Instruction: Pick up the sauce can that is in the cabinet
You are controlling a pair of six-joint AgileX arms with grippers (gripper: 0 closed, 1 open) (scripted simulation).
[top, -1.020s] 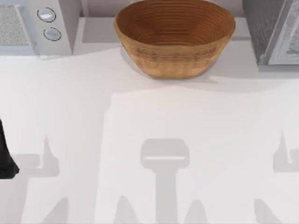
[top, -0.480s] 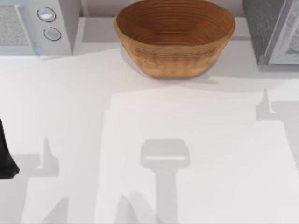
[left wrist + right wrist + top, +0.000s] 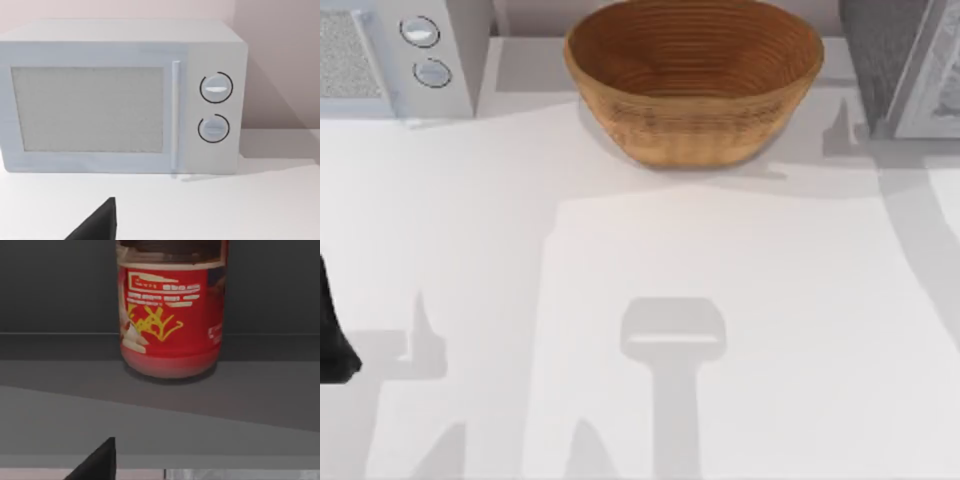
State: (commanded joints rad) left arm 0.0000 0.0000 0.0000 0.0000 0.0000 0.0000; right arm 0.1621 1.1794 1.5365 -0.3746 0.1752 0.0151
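Note:
The sauce can (image 3: 170, 315) is red with yellow and white label marks. It stands upright on the dark grey shelf of the cabinet (image 3: 260, 390), straight ahead in the right wrist view and close. A dark part of my right gripper (image 3: 97, 462) sits low in that view, short of the can and apart from it. From above, the cabinet (image 3: 880, 60) is at the back right, with its pale door panel (image 3: 935, 80) swung out. My left arm (image 3: 332, 340) is parked at the left edge of the table, and its gripper (image 3: 97, 222) faces the microwave.
A large woven basket (image 3: 695, 80) stands at the back middle, just left of the cabinet. A white microwave (image 3: 400, 55) with two round knobs fills the back left corner. The white table (image 3: 640, 260) stretches in front of them.
The right arm's shadow has slid from the right front of the table up to the cabinet at the back right. The left arm has not moved.

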